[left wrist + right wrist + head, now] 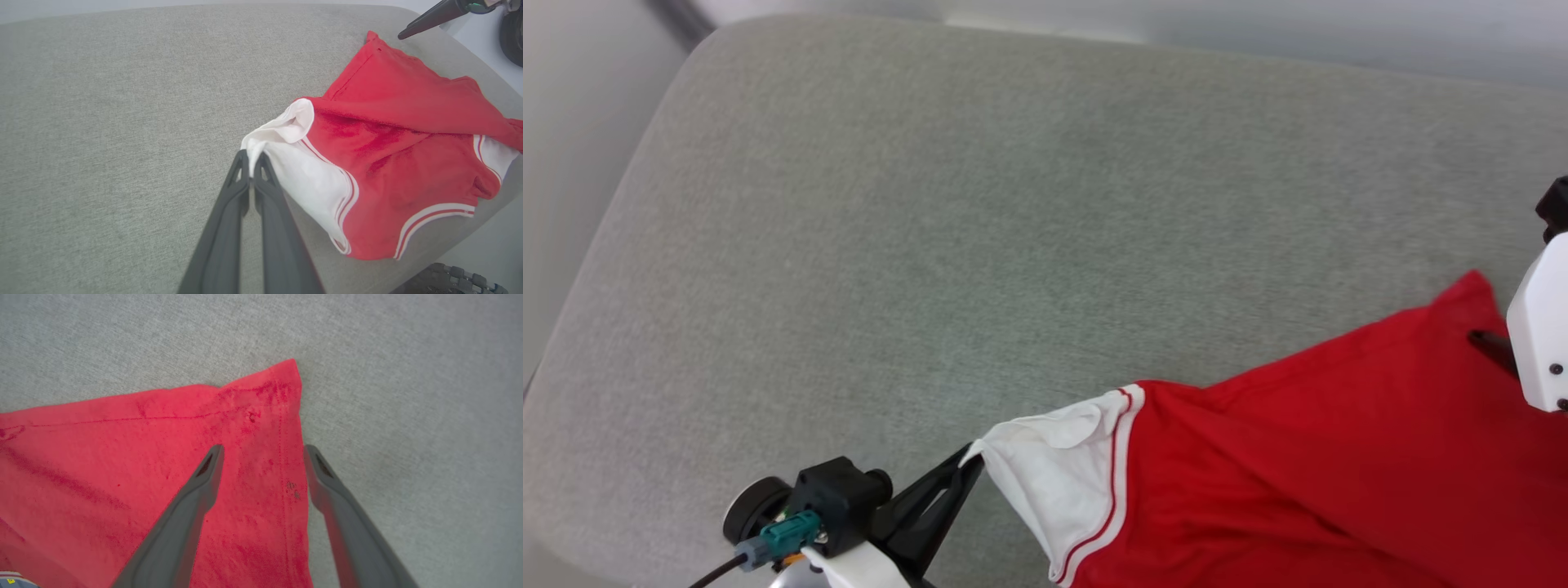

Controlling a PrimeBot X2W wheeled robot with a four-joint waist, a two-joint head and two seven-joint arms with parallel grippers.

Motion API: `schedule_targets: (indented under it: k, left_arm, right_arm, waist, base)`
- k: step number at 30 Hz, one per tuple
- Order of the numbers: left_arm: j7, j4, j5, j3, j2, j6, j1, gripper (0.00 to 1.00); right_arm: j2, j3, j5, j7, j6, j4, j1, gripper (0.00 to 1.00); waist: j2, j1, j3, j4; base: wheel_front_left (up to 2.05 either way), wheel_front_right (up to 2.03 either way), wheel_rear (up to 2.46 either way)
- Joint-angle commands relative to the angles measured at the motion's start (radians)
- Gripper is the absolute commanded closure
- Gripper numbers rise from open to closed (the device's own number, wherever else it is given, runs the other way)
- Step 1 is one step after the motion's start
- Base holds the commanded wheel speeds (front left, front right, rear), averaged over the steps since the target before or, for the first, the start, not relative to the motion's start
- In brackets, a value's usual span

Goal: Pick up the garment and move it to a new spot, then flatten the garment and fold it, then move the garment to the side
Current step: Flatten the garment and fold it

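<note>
Spreading the garment (pixel 1298 457) on the grey cushion (pixel 931 204) looks underway: left gripper (pixel 250 157) pinches the white sleeve (pixel 302 175); right gripper (pixel 263 451), jaws wide, hangs over a red corner (pixel 278 388), perhaps touching; it must close next.

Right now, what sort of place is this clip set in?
Probably an indoor cloth-folding station; home or lab, I cannot tell. The work surface is a wide grey fabric pad with a rounded corner, like a cushion or mattress; the red garment lies on it, and plain pale surroundings border it.
</note>
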Motion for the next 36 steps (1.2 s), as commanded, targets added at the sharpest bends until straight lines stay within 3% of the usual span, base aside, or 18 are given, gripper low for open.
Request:
schedule_targets:
  k: [1,7,16,17,18,26,36]
  left_arm:
    - [-0.005,0.002,0.006,-0.005,-0.009,-0.009,-0.022,1.00]
    - [-0.016,0.028,0.024,-0.031,-0.043,-0.034,-0.064,1.00]
    - [-0.027,0.069,0.025,-0.057,-0.082,-0.053,-0.094,1.00]
    - [-0.030,0.074,0.024,-0.057,-0.082,-0.054,-0.095,1.00]
    - [-0.031,0.077,0.023,-0.058,-0.083,-0.056,-0.095,1.00]
    - [-0.037,0.083,0.024,-0.040,-0.058,-0.044,-0.097,1.00]
    - [-0.034,0.023,0.007,0.052,0.026,0.007,-0.087,1.00]
  right_arm:
    - [0.000,0.008,-0.012,0.000,0.000,0.041,-0.029,0.00]
    - [-0.015,0.018,-0.054,-0.011,-0.001,0.163,-0.077,0.00]
    - [-0.006,0.033,-0.043,0.002,-0.001,0.292,-0.005,0.00]
    - [-0.009,0.037,-0.046,0.005,-0.001,0.296,0.006,0.60]
    - [-0.013,0.040,-0.046,0.003,-0.001,0.299,0.015,1.00]
    - [0.009,0.033,-0.022,-0.124,0.000,0.294,-0.057,1.00]
    - [0.005,0.075,0.074,-0.291,-0.001,0.318,-0.179,1.00]
  waist:
    - [-0.0001,-0.0002,0.052,0.056]
    - [-0.0001,-0.0002,0.099,0.110]
    - [-0.0001,-0.0002,0.124,0.147]
    - [-0.0001,-0.0002,0.124,0.148]
    - [-0.0001,-0.0002,0.123,0.149]
    - [-0.0001,-0.0002,0.054,0.106]
    - [-0.0001,-0.0002,-0.088,-0.018]
  base:
    - [0.00,0.00,0.00]
    - [0.00,0.00,0.00]
    - [0.00,0.00,0.00]
    - [0.00,0.00,0.00]
    - [0.00,0.00,0.00]
    - [0.00,0.00,0.00]
    - [0.00,0.00,0.00]
